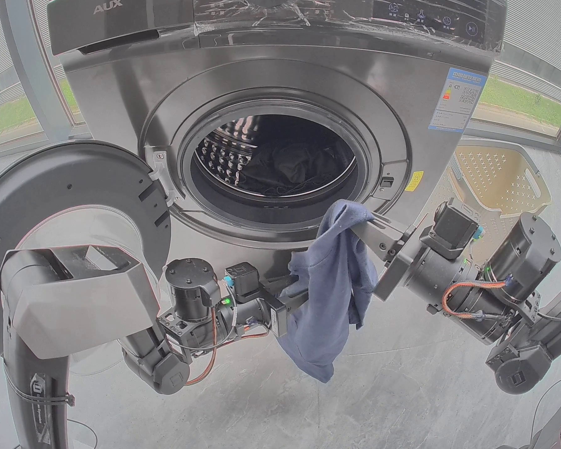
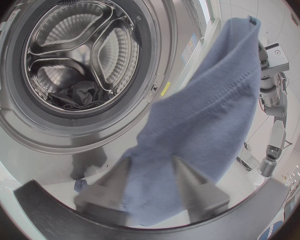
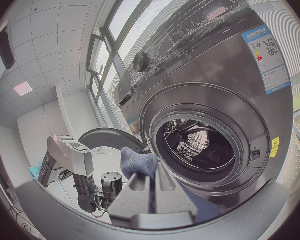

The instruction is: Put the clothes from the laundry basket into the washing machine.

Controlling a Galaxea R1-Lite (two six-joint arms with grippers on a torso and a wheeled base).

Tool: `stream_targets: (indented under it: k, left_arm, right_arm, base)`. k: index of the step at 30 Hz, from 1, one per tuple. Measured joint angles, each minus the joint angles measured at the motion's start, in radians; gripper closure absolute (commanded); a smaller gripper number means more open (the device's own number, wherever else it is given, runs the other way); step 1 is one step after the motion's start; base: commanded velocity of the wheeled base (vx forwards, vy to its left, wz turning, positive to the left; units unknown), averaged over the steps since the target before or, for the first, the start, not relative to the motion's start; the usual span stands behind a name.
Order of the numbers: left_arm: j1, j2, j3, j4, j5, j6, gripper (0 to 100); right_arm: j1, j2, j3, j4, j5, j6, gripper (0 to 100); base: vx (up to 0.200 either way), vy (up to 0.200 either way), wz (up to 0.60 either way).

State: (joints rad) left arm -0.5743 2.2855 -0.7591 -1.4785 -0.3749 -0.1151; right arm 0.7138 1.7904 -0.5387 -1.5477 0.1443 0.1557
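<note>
Partly done, judging by the dark garment (image 1: 287, 166) already lying in the washing machine (image 1: 280, 63) drum. Blue garment (image 1: 333, 282) hanging just outside the open porthole, below its rim, not yet through. Top corner clamped tight in the right gripper (image 1: 361, 222), a lower fold loose between the still-open fingers of the left gripper (image 1: 296, 295). Left to do: lift, push inside, release. Laundry basket (image 1: 505, 176) beside the machine, contents hard to tell.

Bright, even daylight enters by the tall glass windows (image 3: 123, 27) at 11 o'clock of the right wrist view. Clear plastic film (image 1: 330, 7) on the grey metal washing machine (image 1: 118, 95) glares. Wrist views bend strongly, corners black; the left tool (image 2: 151, 159), open around the blue fabric garment (image 2: 206, 110), is soft.
</note>
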Motion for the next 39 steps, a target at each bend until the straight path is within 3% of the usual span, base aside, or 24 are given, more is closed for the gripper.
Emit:
stream_targets:
  k: [9,19,20,29,34,39]
  left_arm:
    - [0.002,0.006,-0.006,-0.026,-0.002,-0.003,100]
    - [0.070,-0.024,0.031,-0.044,0.014,-0.006,100]
    - [0.073,-0.026,0.039,-0.044,0.014,-0.005,0]
    - [0.077,-0.018,0.064,-0.044,-0.005,0.007,0]
    - [0.077,-0.013,0.067,-0.045,-0.077,0.010,0]
    - [0.077,-0.004,0.035,-0.035,-0.090,0.011,0]
  right_arm:
    - [-0.004,0.005,0.002,0.000,0.000,0.002,100]
    - [-0.008,0.006,0.006,0.000,-0.001,0.002,100]
    - [-0.008,0.006,0.006,0.000,-0.001,0.002,100]
    - [-0.007,0.006,0.005,0.000,-0.001,0.001,100]
    - [-0.007,0.006,0.004,0.000,0.000,0.001,100]
    - [0.000,0.008,0.001,0.000,0.000,0.001,100]
  base:
    - [0.000,0.000,0.00]
    - [0.000,0.000,0.00]
    - [0.000,0.000,0.00]
    - [0.000,0.000,0.00]
    - [0.000,0.000,0.00]
    - [0.000,0.000,0.00]
